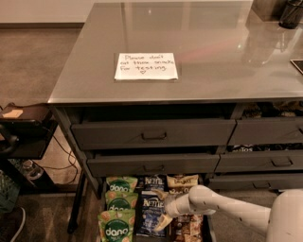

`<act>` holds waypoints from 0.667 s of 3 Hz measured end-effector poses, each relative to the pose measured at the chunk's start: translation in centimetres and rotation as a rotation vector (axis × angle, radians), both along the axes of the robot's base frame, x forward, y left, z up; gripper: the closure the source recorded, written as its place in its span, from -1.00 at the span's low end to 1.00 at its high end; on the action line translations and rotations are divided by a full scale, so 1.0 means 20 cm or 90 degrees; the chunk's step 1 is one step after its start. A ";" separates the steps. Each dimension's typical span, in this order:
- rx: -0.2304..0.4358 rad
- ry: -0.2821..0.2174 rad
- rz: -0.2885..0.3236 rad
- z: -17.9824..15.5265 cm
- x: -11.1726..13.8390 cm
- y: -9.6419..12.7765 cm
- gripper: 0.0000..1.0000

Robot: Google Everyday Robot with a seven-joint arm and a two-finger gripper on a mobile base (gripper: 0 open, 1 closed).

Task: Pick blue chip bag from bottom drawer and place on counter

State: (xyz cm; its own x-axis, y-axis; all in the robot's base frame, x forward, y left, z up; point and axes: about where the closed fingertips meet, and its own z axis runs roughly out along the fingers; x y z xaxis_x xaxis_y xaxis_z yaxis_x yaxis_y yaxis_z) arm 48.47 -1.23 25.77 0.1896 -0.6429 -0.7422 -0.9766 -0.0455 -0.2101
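The bottom drawer (102,193) is pulled out under the counter (213,47). It holds green "dang" bags on the left, blue chip bags in the middle and tan bags on the right. One blue chip bag (148,215) with white "Kettle" lettering lies in the middle row, and another (154,181) lies behind it. My gripper (162,208) reaches in from the right on a white arm. It sits over the right edge of the nearer blue bag. Its fingers are spread, one toward the back and one toward the front.
A white handwritten note (146,65) lies on the counter. Two upper drawers (154,134) stand slightly ajar above the bottom one, with more drawers at the right (265,160). A dark side stand (23,132) with cables stands at the left. Dark objects (289,13) sit at the counter's back right.
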 end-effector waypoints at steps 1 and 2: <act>-0.046 -0.035 0.020 -0.04 -0.01 0.00 -1.00; -0.104 -0.074 0.029 -0.15 0.00 -0.03 -1.00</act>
